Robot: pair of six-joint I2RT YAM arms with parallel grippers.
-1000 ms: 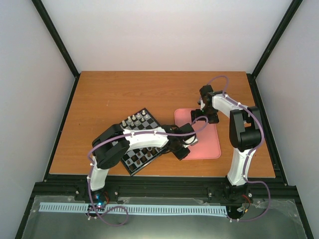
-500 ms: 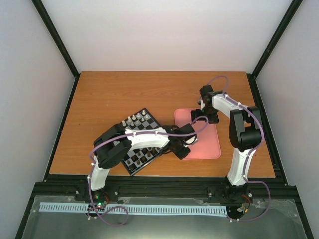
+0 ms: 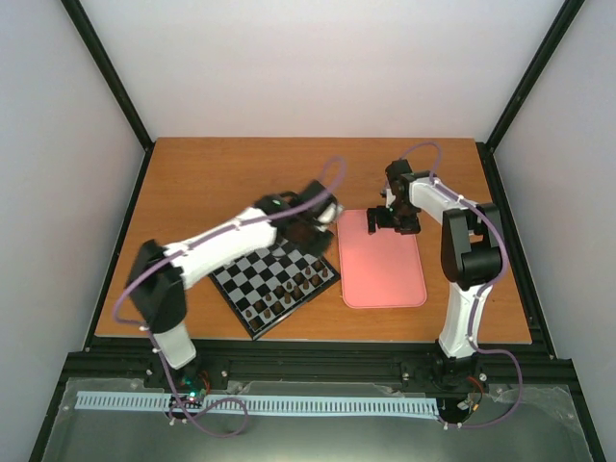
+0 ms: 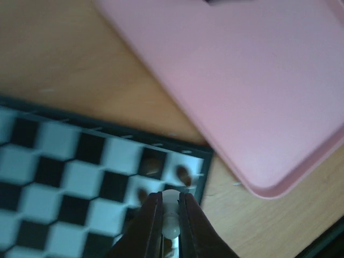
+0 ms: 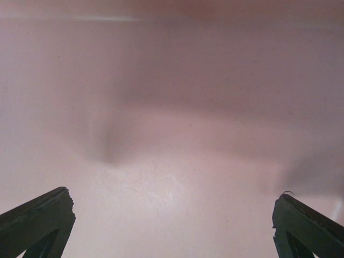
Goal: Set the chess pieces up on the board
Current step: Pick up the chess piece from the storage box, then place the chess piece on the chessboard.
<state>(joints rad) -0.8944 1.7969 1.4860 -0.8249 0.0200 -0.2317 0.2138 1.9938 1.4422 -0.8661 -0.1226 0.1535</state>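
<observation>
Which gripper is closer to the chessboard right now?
Left. The left gripper is over the board at its corner beside the pink tray, shut on a cream chess piece. The right gripper is open above the tray's far end, off the board.

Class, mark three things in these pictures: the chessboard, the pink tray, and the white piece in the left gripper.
chessboard (image 3: 243,279): top view, bare squares near its left corner.
pink tray (image 3: 385,274): top view, middle of its bare floor.
white piece (image 4: 171,204): left wrist view, its rounded upper part.
</observation>
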